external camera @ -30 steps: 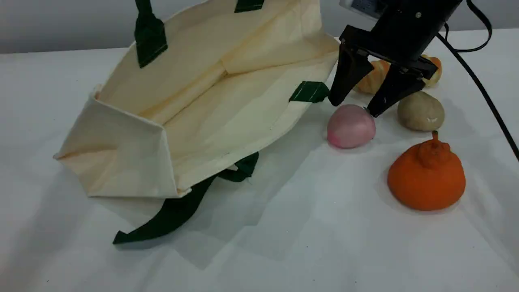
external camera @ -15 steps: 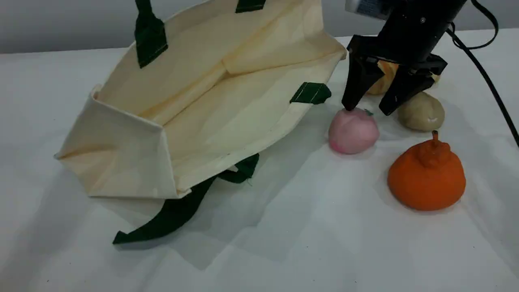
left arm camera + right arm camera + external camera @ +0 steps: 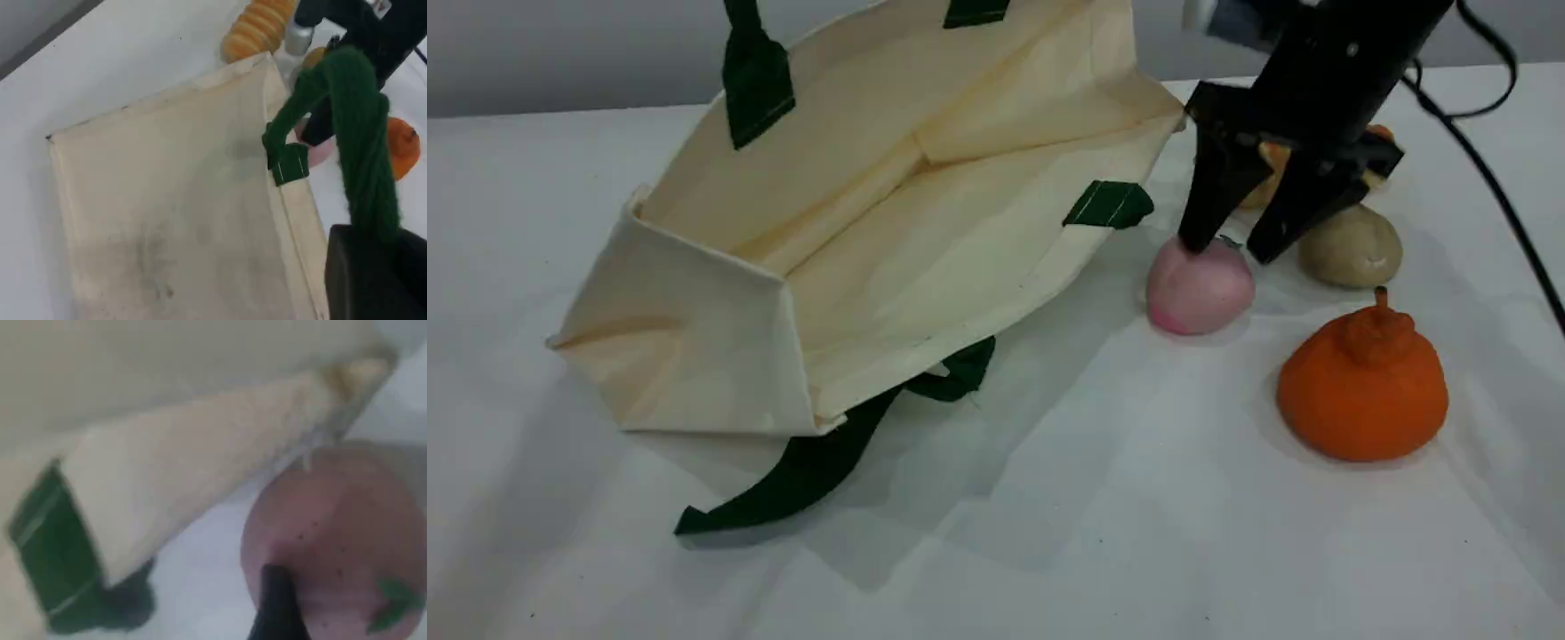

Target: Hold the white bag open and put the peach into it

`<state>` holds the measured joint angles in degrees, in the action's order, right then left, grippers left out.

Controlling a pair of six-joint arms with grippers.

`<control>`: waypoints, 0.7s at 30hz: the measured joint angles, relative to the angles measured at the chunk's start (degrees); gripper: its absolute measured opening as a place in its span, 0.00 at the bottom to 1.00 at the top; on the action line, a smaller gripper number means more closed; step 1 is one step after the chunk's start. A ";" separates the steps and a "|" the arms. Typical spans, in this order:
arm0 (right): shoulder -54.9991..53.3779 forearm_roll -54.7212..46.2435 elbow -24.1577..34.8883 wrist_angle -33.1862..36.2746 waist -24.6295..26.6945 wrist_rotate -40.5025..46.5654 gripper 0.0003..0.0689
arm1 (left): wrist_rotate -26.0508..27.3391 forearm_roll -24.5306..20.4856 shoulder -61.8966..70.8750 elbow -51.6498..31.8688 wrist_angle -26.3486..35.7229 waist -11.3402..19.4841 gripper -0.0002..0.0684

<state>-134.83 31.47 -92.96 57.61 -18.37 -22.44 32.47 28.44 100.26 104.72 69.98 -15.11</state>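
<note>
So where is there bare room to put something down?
The broad front strip of table, nearer than the white bag and orange fruit, is bare; so is the far left corner. Crowded: right of the bag, where peach, potato and orange fruit cluster.

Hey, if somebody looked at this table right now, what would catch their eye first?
The big white bag fills the left of the scene, lying on its side with its mouth gaping, its upper green handle held up by the left hand. Just right of it, the black right hand stands open over the pink peach, one fingertip on its top, with a bright orange fruit nearer the camera.
</note>
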 joint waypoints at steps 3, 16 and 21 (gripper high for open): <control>-1.04 0.37 0.00 0.18 0.00 -0.24 0.67 | 0.00 0.00 0.00 0.00 0.00 0.00 0.15; -2.16 0.65 0.00 1.06 0.00 -0.59 0.45 | 0.00 0.00 0.00 0.00 0.00 0.00 0.15; -2.22 0.33 -0.05 1.47 0.00 -1.20 0.34 | 0.00 0.00 0.00 0.00 0.00 0.00 0.15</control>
<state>-137.05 31.80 -93.02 59.08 -18.37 -23.64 32.47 28.44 100.26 104.72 69.98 -15.11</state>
